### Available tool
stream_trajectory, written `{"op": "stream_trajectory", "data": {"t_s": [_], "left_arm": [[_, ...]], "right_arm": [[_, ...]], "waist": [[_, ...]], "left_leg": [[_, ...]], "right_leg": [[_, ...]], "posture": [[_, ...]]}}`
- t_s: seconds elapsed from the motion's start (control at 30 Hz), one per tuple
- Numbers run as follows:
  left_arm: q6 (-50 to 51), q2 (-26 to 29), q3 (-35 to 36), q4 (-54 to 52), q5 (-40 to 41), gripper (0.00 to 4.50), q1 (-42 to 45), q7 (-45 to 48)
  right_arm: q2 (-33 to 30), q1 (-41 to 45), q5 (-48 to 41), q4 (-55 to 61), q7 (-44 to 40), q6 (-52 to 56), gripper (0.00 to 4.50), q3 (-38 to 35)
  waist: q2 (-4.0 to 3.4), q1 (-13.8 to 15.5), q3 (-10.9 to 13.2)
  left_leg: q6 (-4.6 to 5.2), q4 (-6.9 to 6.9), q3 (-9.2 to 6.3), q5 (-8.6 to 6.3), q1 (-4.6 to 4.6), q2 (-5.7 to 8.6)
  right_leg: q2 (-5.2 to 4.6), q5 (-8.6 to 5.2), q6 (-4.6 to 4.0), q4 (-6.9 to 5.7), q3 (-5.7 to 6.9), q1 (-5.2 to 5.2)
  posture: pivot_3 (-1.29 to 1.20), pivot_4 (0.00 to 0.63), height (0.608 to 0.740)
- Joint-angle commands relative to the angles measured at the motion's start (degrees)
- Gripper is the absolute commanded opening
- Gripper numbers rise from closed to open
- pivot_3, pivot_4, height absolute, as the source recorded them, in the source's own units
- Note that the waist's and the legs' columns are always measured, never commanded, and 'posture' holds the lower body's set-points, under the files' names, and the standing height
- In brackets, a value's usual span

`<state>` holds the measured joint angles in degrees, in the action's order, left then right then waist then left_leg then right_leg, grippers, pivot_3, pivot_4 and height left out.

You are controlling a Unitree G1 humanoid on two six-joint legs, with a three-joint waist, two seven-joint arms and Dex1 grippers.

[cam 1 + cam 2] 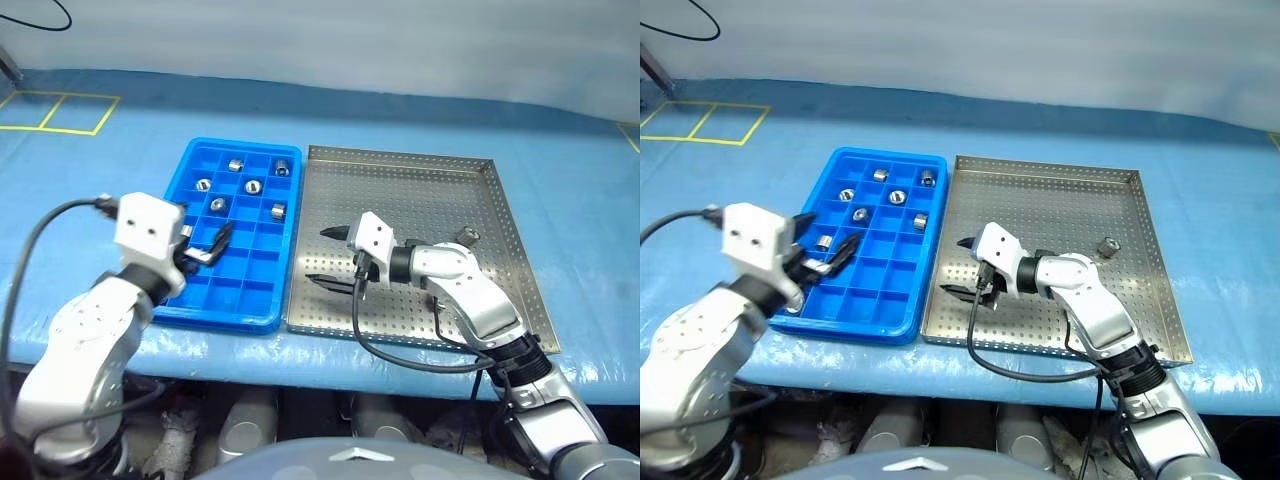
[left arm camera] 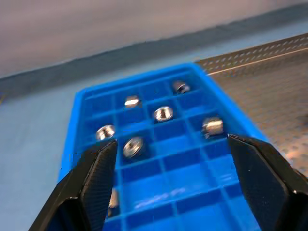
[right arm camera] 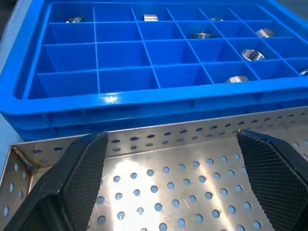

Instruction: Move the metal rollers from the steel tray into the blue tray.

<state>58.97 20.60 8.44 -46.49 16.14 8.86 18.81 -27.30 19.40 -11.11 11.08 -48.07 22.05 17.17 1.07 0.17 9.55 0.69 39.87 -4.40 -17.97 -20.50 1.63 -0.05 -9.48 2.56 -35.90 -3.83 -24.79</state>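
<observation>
The blue tray (image 1: 226, 318) lies left of the steel tray (image 1: 420, 190), the two side by side. Several metal rollers sit in the blue tray's far compartments, among them one (image 1: 252, 186) near the middle and one (image 2: 163, 113) in the left wrist view. A single roller (image 1: 466, 235) rests on the steel tray's right half. My left gripper (image 1: 215, 247) hovers open over the blue tray's near left part, with nothing between its fingers (image 2: 98, 175). My right gripper (image 1: 326, 258) is open and empty, low over the steel tray's left edge and pointing at the blue tray (image 3: 144, 103).
Both trays sit on a blue-covered table (image 1: 420, 120) near its front edge. Yellow tape lines (image 1: 60, 110) mark the far left. A black cable (image 1: 400, 355) loops from the right wrist over the steel tray's front rim.
</observation>
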Motion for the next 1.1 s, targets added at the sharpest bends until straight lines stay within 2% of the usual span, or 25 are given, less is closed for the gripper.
{"op": "stream_trajectory", "data": {"t_s": [0.03, 0.2, 0.33, 0.53, 0.8, 1.1], "left_arm": [[-5.2, -2.3, -9.0, 11.1, -1.5, 3.94, 8.4, 0.2], [-11.4, -4.1, -18.8, 27.0, -4.3, 3.94, 18.3, 3.1], [-14.0, -4.8, -21.5, 34.2, -4.6, 3.94, 21.5, 5.9], [-17.4, -4.5, -26.2, 43.9, -7.6, 3.94, 24.7, 9.7], [-19.8, -6.6, -27.0, 53.0, -9.9, 3.94, 26.0, 10.3], [-22.6, -9.0, -25.2, 61.6, -11.7, 3.94, 26.3, 8.4]], "right_arm": [[-1.4, -1.0, 1.1, 3.4, 2.7, 0.4, 4.5, -3.3], [-3.7, -6.4, 1.1, 7.3, 6.0, 2.2, 4.5, -7.7], [-4.8, -9.4, 0.9, 9.7, 7.5, 3.3, 4.5, -10.1], [-5.1, -12.9, 0.6, 13.4, 8.8, 5.0, 4.5, -11.4], [-5.3, -14.3, 0.5, 15.6, 9.7, 6.2, 4.5, -11.9], [-4.9, -13.1, 0.7, 15.5, 9.3, 6.5, 4.5, -10.9]], "waist": [[-0.01, -0.6, 0.0], [-0.08, -2.5, 0.0], [-0.12, -4.8, 0.0], [-0.23, -7.4, -0.1], [-0.24, -10.5, -0.1], [-0.26, -11.6, -0.1]], "left_leg": [[0.0, 0.0, 0.0, 0.0, 0.0, 0.02], [0.05, -0.01, 0.02, 0.01, -0.03, 0.14], [0.1, -0.04, 0.11, -0.03, -0.23, 0.13], [0.3, -0.05, 0.15, -0.13, -0.4, 0.1], [0.37, -0.01, 0.25, -0.13, -0.39, 0.15], [0.38, -0.01, 0.26, -0.13, -0.38, 0.15]], "right_leg": [[0.12, 0.0, 0.0, 0.0, 0.01, 0.0], [0.02, 0.0, 0.02, 0.04, -0.06, -0.01], [-0.28, -0.02, 0.05, 0.04, -0.18, -0.28], [-0.23, 0.0, 0.07, -0.1, -0.26, -0.53], [0.03, 0.05, 0.21, -0.09, -0.38, -0.5], [0.03, 0.07, 0.24, -0.1, -0.42, -0.5]], "posture": [[-0.08, 0.15, 0.74], [-0.17, 0.15, 0.74], [-0.23, 0.15, 0.74], [-0.28, 0.15, 0.74], [-0.31, 0.15, 0.74], [-0.29, 0.15, 0.74]]}}
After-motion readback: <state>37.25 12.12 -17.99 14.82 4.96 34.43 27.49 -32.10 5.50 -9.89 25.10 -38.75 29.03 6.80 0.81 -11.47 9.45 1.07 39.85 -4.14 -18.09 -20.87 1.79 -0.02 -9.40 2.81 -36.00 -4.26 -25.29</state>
